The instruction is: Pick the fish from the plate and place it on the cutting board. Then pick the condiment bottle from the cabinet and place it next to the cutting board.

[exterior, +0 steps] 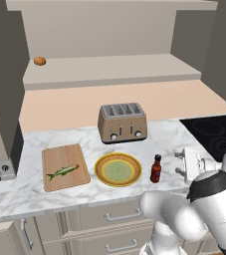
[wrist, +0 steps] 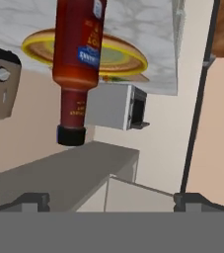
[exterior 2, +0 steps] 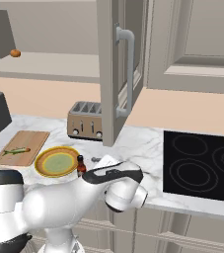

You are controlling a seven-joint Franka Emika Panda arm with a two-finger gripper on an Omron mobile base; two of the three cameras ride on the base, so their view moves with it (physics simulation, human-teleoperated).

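Bottle [exterior: 156,169] is released ahead of the spread, empty jaws; the gripper [exterior: 180,163] should be drawn straight back.

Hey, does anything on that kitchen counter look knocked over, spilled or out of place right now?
Nothing stands out. The fish lies flat on the cutting board, the plate sits level beside it, and the condiment bottle stands upright on the plate's far side. No spills visible.

The fish [exterior: 62,172] lies slantwise on the light wooden cutting board [exterior: 55,157], left of the yellow-rimmed, pale green plate [exterior: 102,175]. The dark red condiment bottle [exterior: 156,169] stands upright just right of the plate. Behind, the cabinet [exterior: 109,69] recess stands open.
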